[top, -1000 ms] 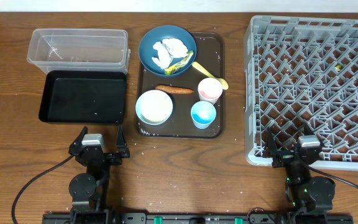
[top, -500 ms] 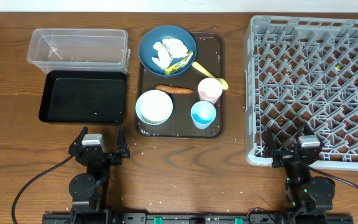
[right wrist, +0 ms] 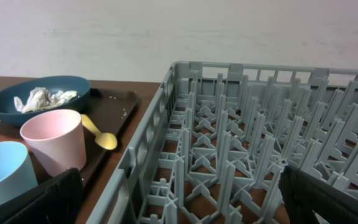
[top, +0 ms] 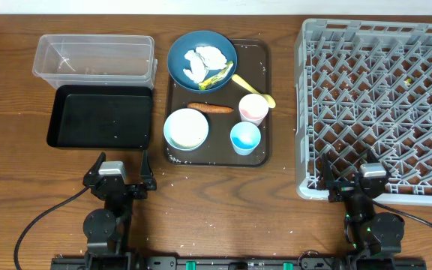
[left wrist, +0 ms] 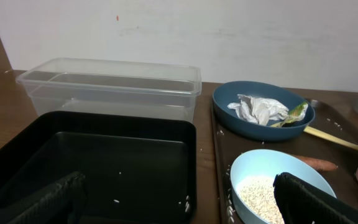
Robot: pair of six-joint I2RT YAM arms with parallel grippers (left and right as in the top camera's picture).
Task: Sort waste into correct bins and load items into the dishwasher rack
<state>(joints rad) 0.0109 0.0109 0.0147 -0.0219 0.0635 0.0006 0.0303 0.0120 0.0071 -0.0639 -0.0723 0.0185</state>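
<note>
The dark blue plate (top: 202, 60) holds crumpled white paper (top: 201, 61) with a yellow-green scrap (top: 217, 76). The orange stick (top: 210, 108) lies on the brown tray beside the light blue bowl (top: 186, 128) of rice (left wrist: 260, 198). The pink cup (top: 253, 109), small blue cup (top: 245, 138) and yellow spoon (top: 253, 88) stand there too. The clear tub (top: 94, 58) and black tray (top: 100, 116) lie at left, the grey rack (top: 381, 97) at right. My left gripper (top: 118, 174) and right gripper (top: 350, 178) are open and empty near the front edge.
The dark brown serving tray (top: 260, 154) carries the dishes in the middle. Stray rice grains lie on the table near its front edge and inside the black tray (left wrist: 92, 168). A white wall stands behind the table. Cables run from both wrists.
</note>
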